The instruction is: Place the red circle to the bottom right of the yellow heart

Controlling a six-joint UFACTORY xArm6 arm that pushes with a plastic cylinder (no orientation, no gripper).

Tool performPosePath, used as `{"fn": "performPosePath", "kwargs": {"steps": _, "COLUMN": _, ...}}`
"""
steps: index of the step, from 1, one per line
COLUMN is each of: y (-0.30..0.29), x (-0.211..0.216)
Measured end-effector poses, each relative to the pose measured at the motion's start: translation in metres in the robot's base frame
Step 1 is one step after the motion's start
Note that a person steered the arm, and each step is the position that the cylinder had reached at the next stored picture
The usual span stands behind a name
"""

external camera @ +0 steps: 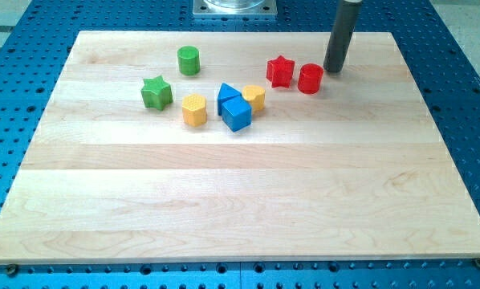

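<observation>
Camera view: my tip [333, 69] rests on the wooden board [240, 193] near the view's top right, just right of and slightly above the red circle [310, 79], nearly touching it. I run a bare rod, no jaws. The red star [280, 71] sits left of the circle; the yellow heart [194, 110] lies well left, beside blue blocks [234, 107].

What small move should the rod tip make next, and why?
Probably a short push toward the view's lower left. My tip sits just upper right of the red circle, very near it. The yellow heart, as best I can tell its shape, lies farther left beside the blue blocks, so the circle must travel that way, ending below-right of the heart.
</observation>
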State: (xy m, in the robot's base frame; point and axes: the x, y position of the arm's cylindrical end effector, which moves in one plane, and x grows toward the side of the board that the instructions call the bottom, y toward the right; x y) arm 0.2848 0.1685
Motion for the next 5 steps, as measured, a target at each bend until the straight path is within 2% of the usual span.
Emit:
{"fn": "performPosePath", "kwargs": {"steps": 2, "y": -0.002, "x": -0.05}}
{"fn": "performPosePath", "kwargs": {"steps": 3, "y": -0.033, "x": -0.014}}
{"fn": "performPosePath", "kwargs": {"steps": 5, "y": -0.062, "x": 0.137}}
